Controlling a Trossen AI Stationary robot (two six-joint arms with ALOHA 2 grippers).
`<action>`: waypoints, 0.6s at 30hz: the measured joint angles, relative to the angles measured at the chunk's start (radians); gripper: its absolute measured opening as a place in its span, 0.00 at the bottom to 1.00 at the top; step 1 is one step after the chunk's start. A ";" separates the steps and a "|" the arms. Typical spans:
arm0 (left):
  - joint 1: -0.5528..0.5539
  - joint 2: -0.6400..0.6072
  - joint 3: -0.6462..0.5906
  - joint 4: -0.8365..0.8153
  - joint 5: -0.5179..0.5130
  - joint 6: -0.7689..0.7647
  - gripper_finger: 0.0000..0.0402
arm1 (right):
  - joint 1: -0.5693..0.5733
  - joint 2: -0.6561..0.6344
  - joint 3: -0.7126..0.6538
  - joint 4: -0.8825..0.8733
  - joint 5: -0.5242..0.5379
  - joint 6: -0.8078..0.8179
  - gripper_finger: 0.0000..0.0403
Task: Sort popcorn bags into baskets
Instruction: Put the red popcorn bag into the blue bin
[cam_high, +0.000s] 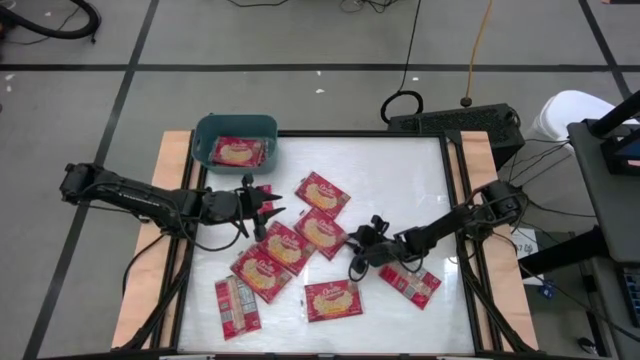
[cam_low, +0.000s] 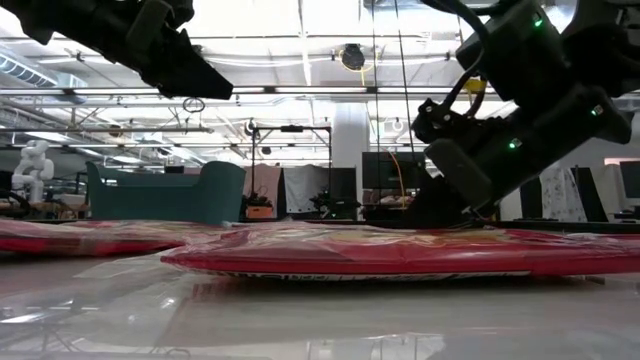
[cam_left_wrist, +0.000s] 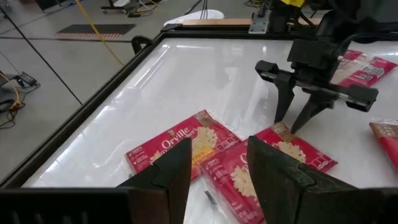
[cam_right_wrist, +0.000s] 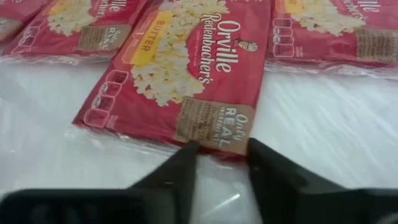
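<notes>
Packet (cam_right_wrist: 186, 68) at centre of the right wrist view reads "Orville Redenbacher's", yellow tag "BUTTER", brown corner patch "Only REAL Ingredients". Right gripper (cam_right_wrist: 222, 148): fingertips down at that packet's near edge, slightly parted, nothing clamped between them. Left gripper (cam_left_wrist: 219, 171), lower centre of the left wrist view: fingers apart, empty, above packets lettered "Orville". Teal basket (cam_high: 205, 128), upper left of the high view, holds more than one packet (cam_high: 237, 152); other packets lie mid-table.

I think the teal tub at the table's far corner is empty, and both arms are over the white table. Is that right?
Not quite: the teal tub is not empty; more than one popcorn bag already lies in it, as the high view shows. Both arms are indeed over the white table.
</notes>
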 joint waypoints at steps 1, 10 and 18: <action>0.000 0.000 0.000 -0.001 0.000 0.000 0.40 | 0.000 0.001 -0.001 0.009 -0.001 -0.007 0.19; 0.002 0.000 0.000 -0.005 0.000 -0.029 0.40 | -0.005 -0.016 -0.002 0.103 0.002 -0.154 0.02; 0.034 0.042 0.000 -0.007 0.076 -0.084 0.40 | -0.012 -0.074 -0.002 0.148 0.049 -0.411 0.00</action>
